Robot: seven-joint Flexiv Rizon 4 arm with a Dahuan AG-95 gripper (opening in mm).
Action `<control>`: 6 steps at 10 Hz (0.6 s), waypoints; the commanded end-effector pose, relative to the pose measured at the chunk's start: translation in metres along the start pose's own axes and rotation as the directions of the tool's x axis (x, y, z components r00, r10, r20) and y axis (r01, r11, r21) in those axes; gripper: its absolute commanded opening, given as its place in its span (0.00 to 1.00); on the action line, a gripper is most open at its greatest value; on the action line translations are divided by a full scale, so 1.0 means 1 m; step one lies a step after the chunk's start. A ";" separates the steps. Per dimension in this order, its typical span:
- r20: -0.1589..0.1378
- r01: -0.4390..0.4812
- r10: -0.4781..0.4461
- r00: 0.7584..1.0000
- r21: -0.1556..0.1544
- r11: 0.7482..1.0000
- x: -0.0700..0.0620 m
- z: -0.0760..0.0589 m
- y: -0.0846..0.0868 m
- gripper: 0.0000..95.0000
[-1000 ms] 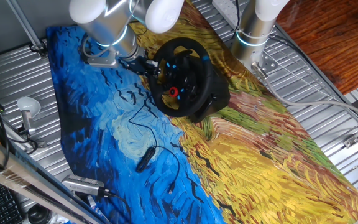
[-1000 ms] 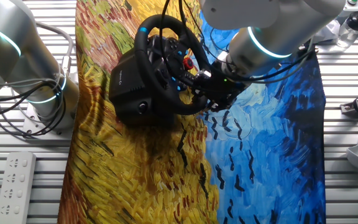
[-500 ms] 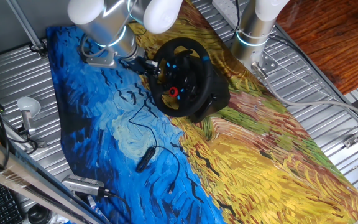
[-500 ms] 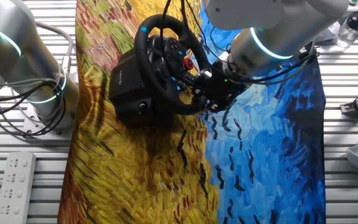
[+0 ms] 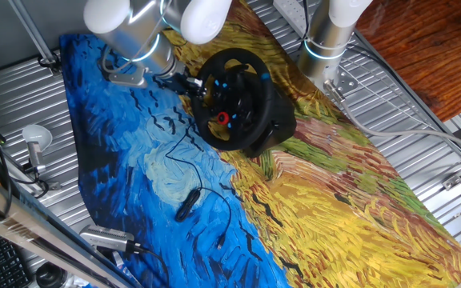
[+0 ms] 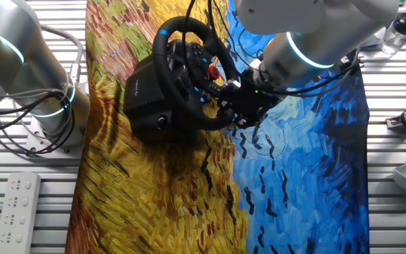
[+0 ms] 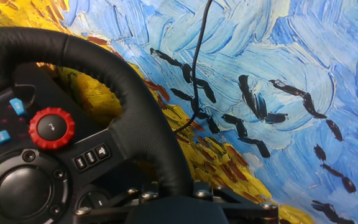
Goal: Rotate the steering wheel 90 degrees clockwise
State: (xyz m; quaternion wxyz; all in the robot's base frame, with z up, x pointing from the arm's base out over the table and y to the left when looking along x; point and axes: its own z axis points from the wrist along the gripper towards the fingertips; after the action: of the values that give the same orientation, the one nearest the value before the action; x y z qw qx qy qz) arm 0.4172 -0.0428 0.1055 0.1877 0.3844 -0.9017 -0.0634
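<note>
One steering wheel (image 5: 234, 100), one tool (image 6: 237, 99) at its rim.

The arm (image 6: 309, 28) was built of rounded white shells joined by silver-grey metal sections, with a thin ring of cyan light (image 6: 309, 58) around one joint. Black cables (image 6: 330, 74) looped loosely beside its wrist. The gripper (image 6: 232, 99) was black and blocky, with small green lights on its body. In the hand view only its black metal edge (image 7: 229, 198) showed, studded with a row of round screw heads.
</note>
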 end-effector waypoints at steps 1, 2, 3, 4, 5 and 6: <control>-0.005 -0.018 0.018 1.000 -0.004 1.000 0.001 0.000 0.000 0.00; -0.008 -0.029 0.029 1.000 -0.005 1.000 0.001 0.000 0.000 0.00; -0.009 -0.040 0.040 0.999 -0.005 0.999 0.001 0.000 0.000 0.00; -0.010 -0.047 0.047 0.999 -0.004 0.999 0.001 0.000 0.000 0.00; -0.011 -0.056 0.056 0.998 -0.003 0.998 0.002 0.000 0.000 0.00; -0.011 -0.064 0.064 0.998 -0.003 0.998 0.002 0.000 0.000 0.00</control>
State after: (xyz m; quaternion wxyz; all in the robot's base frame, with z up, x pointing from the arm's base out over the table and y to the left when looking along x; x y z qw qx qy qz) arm 0.4161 -0.0448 0.1065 0.1961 0.3549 -0.9124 -0.0566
